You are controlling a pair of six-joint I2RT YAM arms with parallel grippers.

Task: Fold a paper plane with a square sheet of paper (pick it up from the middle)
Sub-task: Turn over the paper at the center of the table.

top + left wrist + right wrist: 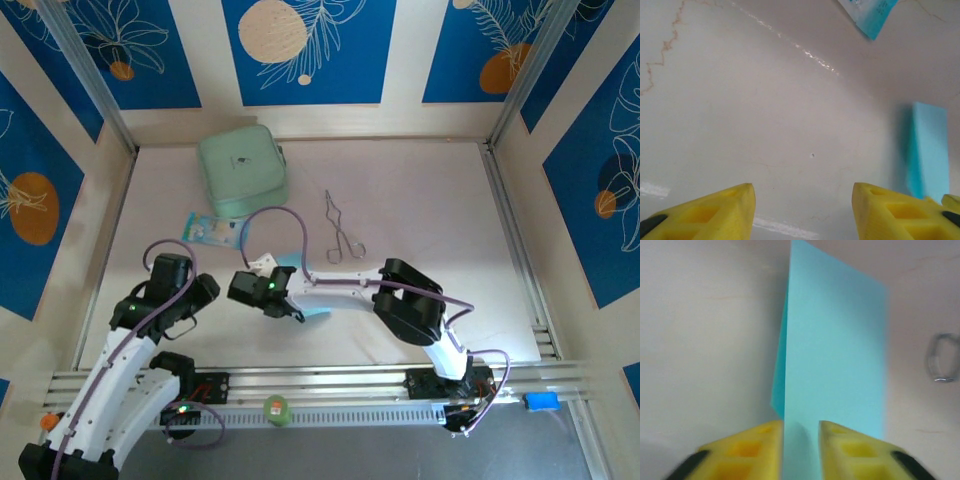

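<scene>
The cyan sheet of paper (840,350) is folded lengthwise and stands on edge on the table, its upper corners square. My right gripper (801,440) is open around its near end. The fold line lies against the left finger, and the right finger (850,445) stands a little off it. From above, that gripper (288,303) sits at the table's near middle, with a bit of the cyan paper (314,316) showing beside it. My left gripper (802,200) is open over bare table with nothing between its fingers. It hangs to the left (205,290) of the paper (929,150).
A mint-green case (242,172) lies at the back left. A small blue-and-white packet (212,230) lies in front of it, and its corner (870,15) shows in the left wrist view. Metal tongs (343,235) lie just behind the right arm, one loop (941,359) showing beside the paper. A rail (330,380) runs along the near edge.
</scene>
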